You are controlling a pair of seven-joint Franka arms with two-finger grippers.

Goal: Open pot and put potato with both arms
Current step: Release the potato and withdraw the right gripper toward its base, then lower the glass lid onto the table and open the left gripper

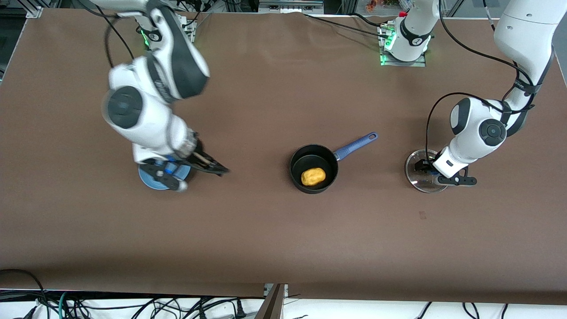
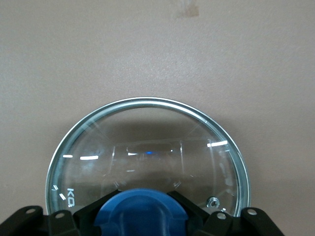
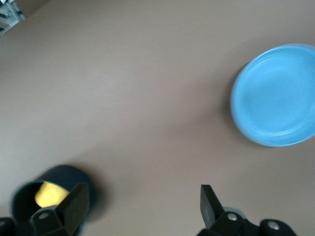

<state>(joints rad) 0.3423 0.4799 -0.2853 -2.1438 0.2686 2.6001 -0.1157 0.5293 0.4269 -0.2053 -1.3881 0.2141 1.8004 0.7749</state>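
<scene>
The black pot [image 1: 313, 168] with its blue handle [image 1: 355, 145] stands uncovered at the table's middle. The yellow potato [image 1: 313, 176] lies inside it. My left gripper [image 1: 426, 170] is down on the pot's glass lid [image 1: 415, 179], which rests on the table toward the left arm's end. In the left wrist view its fingers [image 2: 191, 205] close on the lid's blue knob [image 2: 141, 212]. My right gripper [image 1: 201, 177] is open and empty, above the table beside the light-blue plate [image 1: 153, 178]. The right wrist view shows its spread fingertips [image 3: 209, 199], the pot [image 3: 49, 194] and the plate [image 3: 275, 96].
The brown table [image 1: 274, 239] is bare nearer the front camera. The arm bases and cables stand along its edge farthest from the camera. The pot's handle points toward the left arm's base.
</scene>
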